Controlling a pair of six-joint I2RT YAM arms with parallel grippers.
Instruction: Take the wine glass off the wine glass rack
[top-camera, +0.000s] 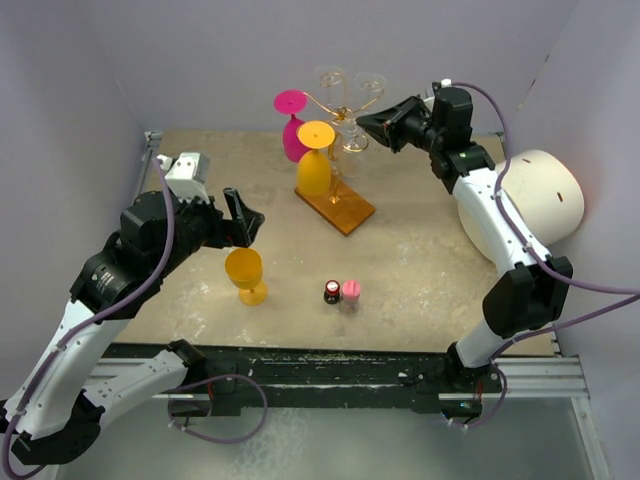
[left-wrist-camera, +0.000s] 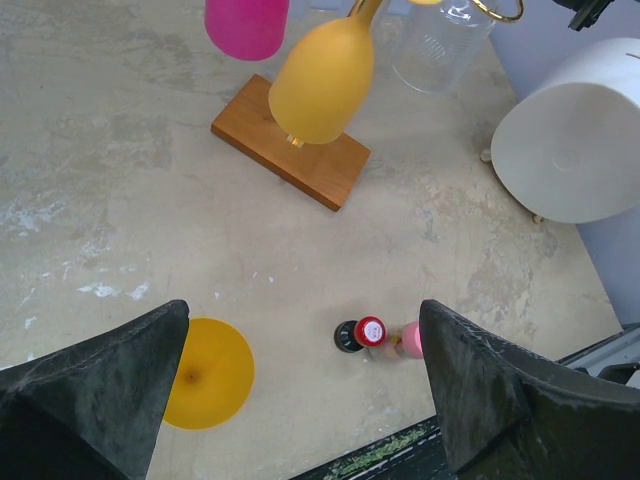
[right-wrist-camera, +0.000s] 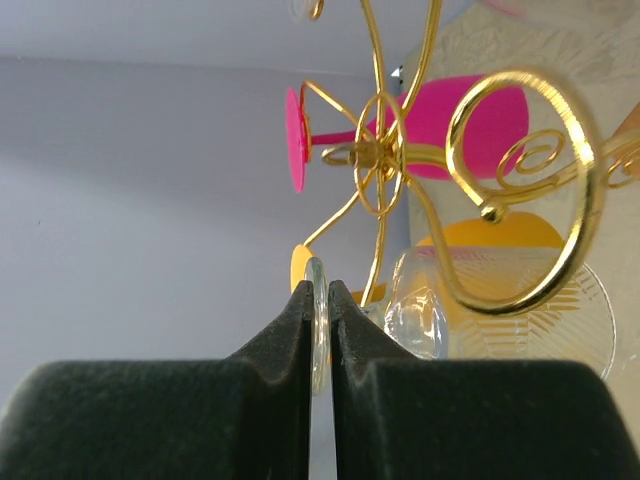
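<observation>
The wine glass rack (top-camera: 341, 101) is gold wire with scroll arms on a brown wooden base (top-camera: 340, 211) at the back middle. A pink glass (top-camera: 292, 127) and a yellow glass (top-camera: 314, 162) hang upside down from it. A clear wine glass (top-camera: 353, 135) hangs at its right side. My right gripper (top-camera: 364, 120) is shut on the rim of that glass's foot (right-wrist-camera: 318, 330), and the clear bowl (right-wrist-camera: 416, 322) shows just beyond the gold curl (right-wrist-camera: 520, 190). My left gripper (top-camera: 241, 216) stands open and empty above a yellow glass (left-wrist-camera: 205, 372) on the table.
Two small bottles, one with a red cap (top-camera: 332, 291) and one with a pink cap (top-camera: 350, 291), stand near the front middle. A large white cylinder (top-camera: 530, 200) sits at the right beside the right arm. Walls close in the back and both sides.
</observation>
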